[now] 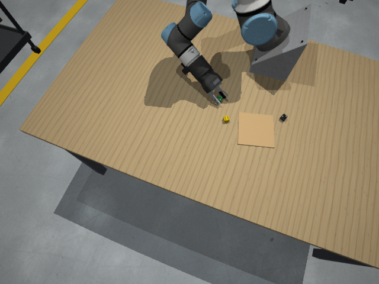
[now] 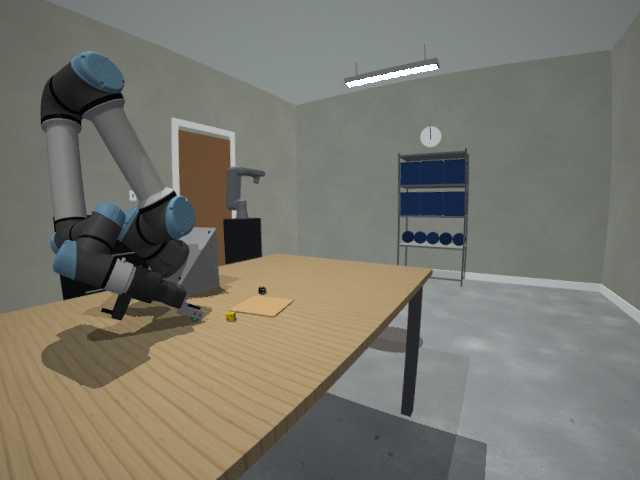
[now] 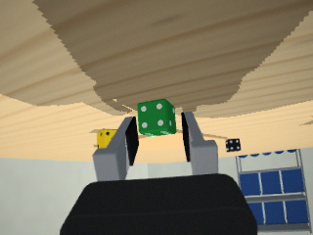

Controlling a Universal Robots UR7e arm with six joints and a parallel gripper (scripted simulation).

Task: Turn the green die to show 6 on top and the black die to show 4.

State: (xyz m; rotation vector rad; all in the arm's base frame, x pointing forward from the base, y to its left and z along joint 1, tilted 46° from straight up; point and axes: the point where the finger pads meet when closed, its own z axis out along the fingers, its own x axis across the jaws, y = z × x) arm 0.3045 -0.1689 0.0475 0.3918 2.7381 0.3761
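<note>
The green die (image 1: pixel 219 98) (image 2: pixel 194 319) (image 3: pixel 154 117) is off the mat, between the fingertips of my gripper (image 1: pixel 222 100) (image 2: pixel 200 314) (image 3: pixel 159 128). The gripper is open, with a gap on each side of the die in the wrist view. The die's face towards the wrist camera shows 4; its upper number is not readable. The yellow die (image 1: pixel 226 119) (image 2: pixel 231 316) (image 3: pixel 104 139) stands on the table left of the mat (image 1: pixel 256 129) (image 2: pixel 263 305). The black die (image 1: pixel 283 117) (image 2: pixel 262 290) (image 3: pixel 233 145) is right of the mat; its top number is unclear. The mat lies flat.
The wooden table (image 1: pixel 171 158) (image 2: pixel 320 330) carries the grey robot mount (image 1: pixel 283 58) (image 2: pixel 201 263) behind the dice. The yellow die is the nearest object to the gripper and green die, between them and the mat's left edge.
</note>
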